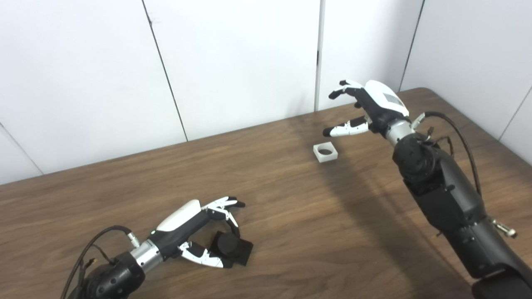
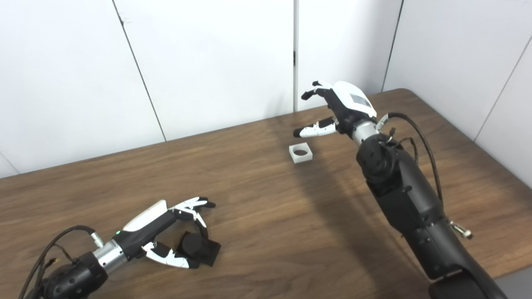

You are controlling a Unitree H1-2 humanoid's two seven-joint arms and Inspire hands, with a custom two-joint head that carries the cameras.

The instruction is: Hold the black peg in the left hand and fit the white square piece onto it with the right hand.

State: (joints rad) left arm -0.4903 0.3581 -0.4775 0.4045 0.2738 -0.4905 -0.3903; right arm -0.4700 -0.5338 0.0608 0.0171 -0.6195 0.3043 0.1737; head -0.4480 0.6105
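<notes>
With the black peg [image 1: 230,246] on the table [image 1: 291,216] loosely ringed by the left hand [image 1: 195,232] and the white square piece [image 1: 325,151] lying under the spread, empty right hand [image 1: 365,110], either could be nudged aside by an off-centre closure.

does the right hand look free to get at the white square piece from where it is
Probably yes. The right hand hangs open just above and behind the white square piece, which lies alone on the table with nothing between them. The left hand is far off at the black peg.
</notes>
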